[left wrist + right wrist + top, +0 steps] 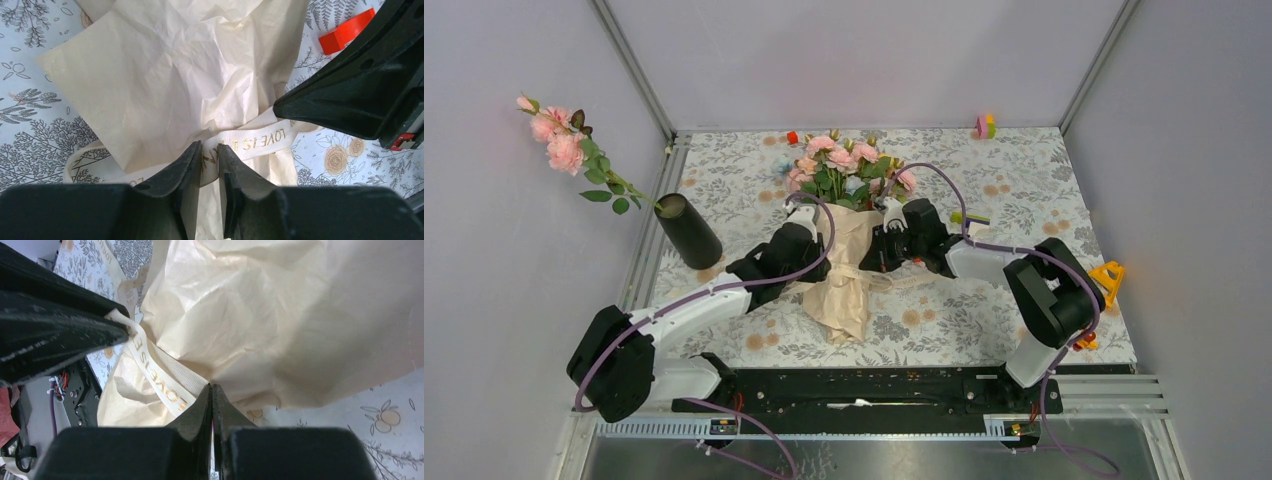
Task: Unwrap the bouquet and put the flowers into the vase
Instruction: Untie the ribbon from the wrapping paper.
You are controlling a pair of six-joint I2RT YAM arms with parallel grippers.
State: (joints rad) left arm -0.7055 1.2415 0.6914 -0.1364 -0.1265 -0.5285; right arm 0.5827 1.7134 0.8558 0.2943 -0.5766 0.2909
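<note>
The bouquet lies mid-table, its crinkled beige paper cone (845, 285) pointing toward me and the flowers (844, 165) fanned at the far end. A cream ribbon (255, 140) with gold lettering crosses the paper. My left gripper (210, 147) is closing on one stretch of this ribbon. My right gripper (212, 386) is shut, and the ribbon (160, 370) runs straight into its tips. In the top view both grippers meet at the cone's neck, left (814, 230) and right (886, 235). The black vase (689, 231) stands at the left with one pink rose stem (559, 140) in it.
A red block (347, 32) lies beside the paper near the right gripper. Small toy blocks (984, 126) sit by the back wall, and a yellow piece (1107, 276) lies at the right table edge. Grey walls close in the left, back and right sides.
</note>
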